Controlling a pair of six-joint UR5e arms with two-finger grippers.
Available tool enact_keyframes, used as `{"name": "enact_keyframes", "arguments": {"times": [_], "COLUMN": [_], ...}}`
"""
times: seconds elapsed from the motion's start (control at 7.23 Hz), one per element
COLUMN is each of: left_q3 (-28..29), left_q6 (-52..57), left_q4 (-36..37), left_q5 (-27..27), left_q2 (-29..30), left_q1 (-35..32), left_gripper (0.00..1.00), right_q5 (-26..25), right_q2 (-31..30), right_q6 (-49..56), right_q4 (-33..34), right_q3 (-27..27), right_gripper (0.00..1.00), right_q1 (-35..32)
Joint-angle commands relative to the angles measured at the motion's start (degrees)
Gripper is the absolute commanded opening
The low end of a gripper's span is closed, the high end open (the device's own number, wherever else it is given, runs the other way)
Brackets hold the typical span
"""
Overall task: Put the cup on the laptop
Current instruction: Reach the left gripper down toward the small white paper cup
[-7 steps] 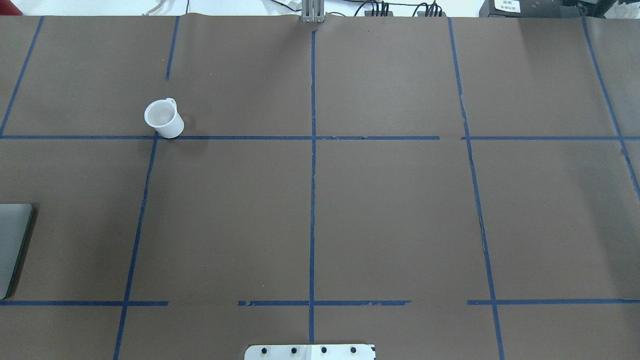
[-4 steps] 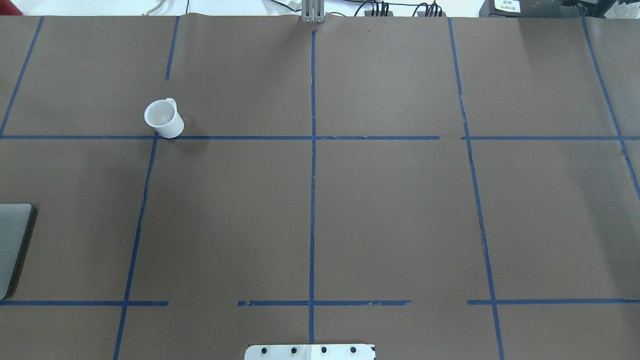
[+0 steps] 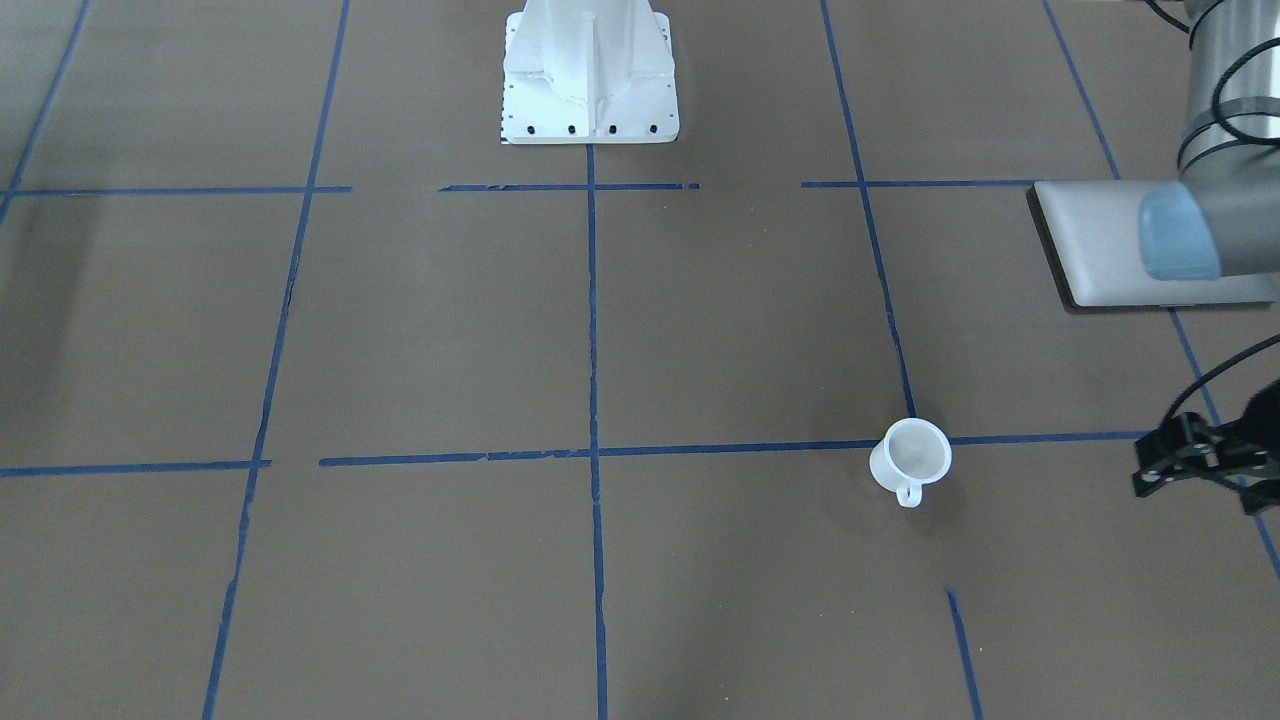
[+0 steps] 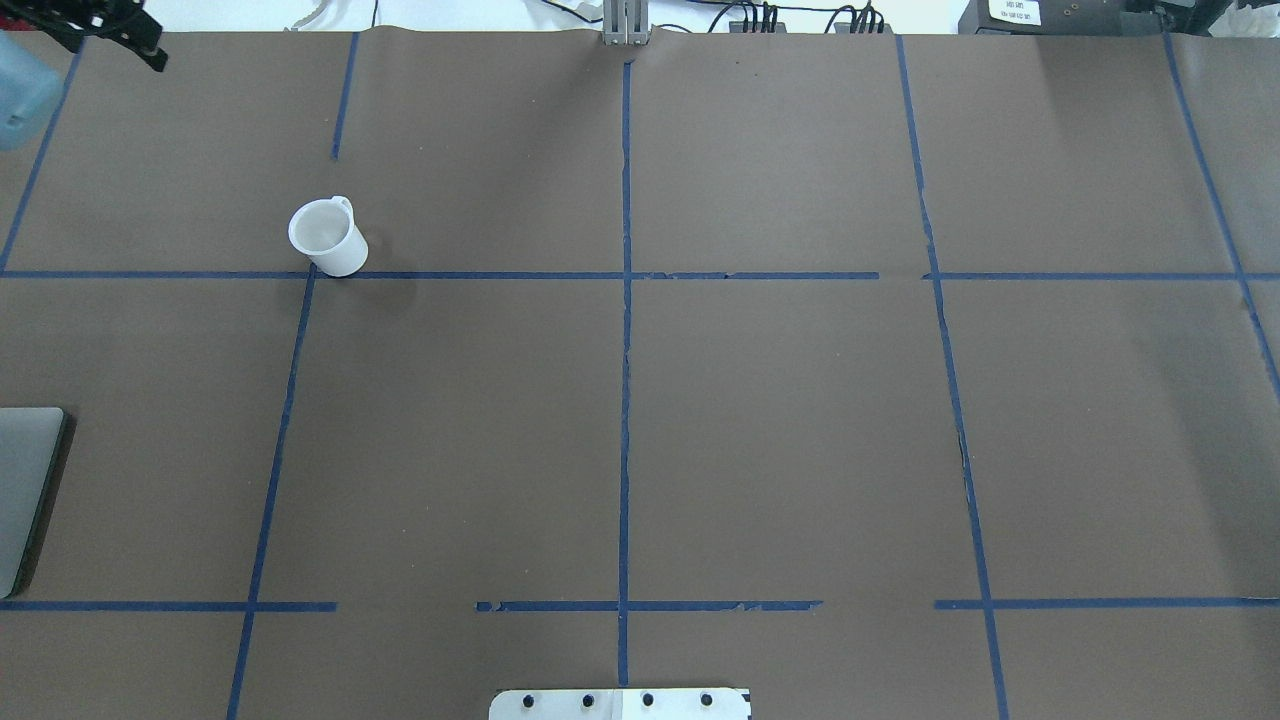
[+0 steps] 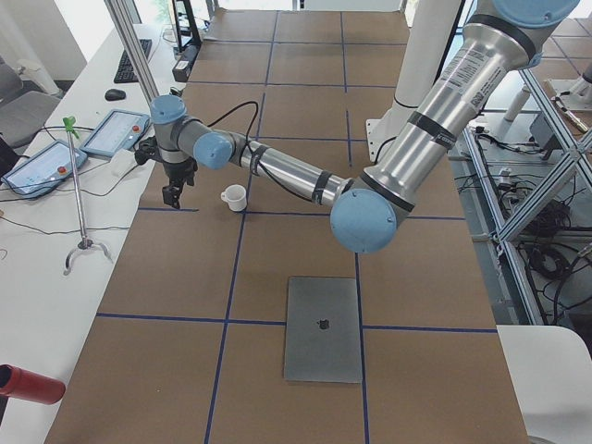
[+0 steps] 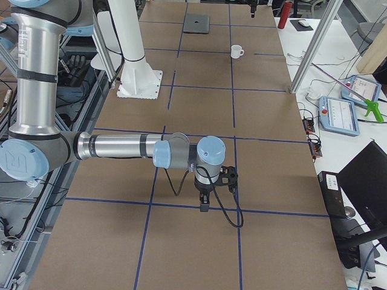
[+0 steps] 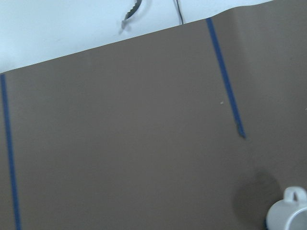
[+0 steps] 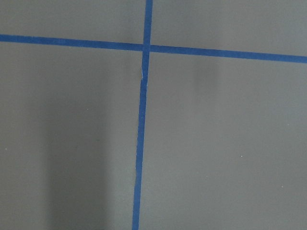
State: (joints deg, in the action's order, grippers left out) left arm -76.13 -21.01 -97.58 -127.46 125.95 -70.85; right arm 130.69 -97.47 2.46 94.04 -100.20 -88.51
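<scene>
The small white cup (image 4: 325, 235) stands upright on the brown table, left of centre; it also shows in the front view (image 3: 910, 457) and at the lower right of the left wrist view (image 7: 288, 215). The silver-grey laptop (image 5: 323, 328) lies closed and flat at the table's left end, cut off by the overhead view's edge (image 4: 20, 490). My left gripper (image 4: 140, 45) hangs above the table's far left corner, apart from the cup; it is open. My right gripper (image 6: 204, 202) points down over bare table far to the right; it is open.
Blue tape lines (image 4: 625, 350) divide the brown table cover. The white robot pedestal (image 3: 590, 70) stands at the near middle edge. The left arm's forearm (image 3: 1200, 230) crosses above the laptop. An operators' desk with tablets (image 5: 116, 129) runs along the far side.
My left gripper has come into the overhead view at the top left corner. The cup and the laptop have not moved.
</scene>
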Motion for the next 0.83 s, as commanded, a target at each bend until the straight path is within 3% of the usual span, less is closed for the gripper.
{"name": "enact_keyframes", "arguments": {"times": [0.0, 0.28, 0.69], "left_q3": [7.88, 13.18, 12.67], "left_q6": [-10.15, -15.72, -15.73], "left_q4": [-5.03, -15.50, -16.50], "left_q5": [4.04, 4.24, 5.55], "left_q2": [7.71, 7.39, 4.41], "left_q1": [5.96, 11.15, 13.18], "left_gripper": [1.00, 1.00, 1.00], "right_q5": [0.00, 0.00, 0.00], "right_q2": [0.00, 0.00, 0.00], "right_q6": [0.00, 0.00, 0.00], "right_q4": [0.00, 0.00, 0.00], "right_q3": [0.00, 0.00, 0.00], "right_gripper": [1.00, 1.00, 1.00], "right_q1": [0.00, 0.00, 0.00]}}
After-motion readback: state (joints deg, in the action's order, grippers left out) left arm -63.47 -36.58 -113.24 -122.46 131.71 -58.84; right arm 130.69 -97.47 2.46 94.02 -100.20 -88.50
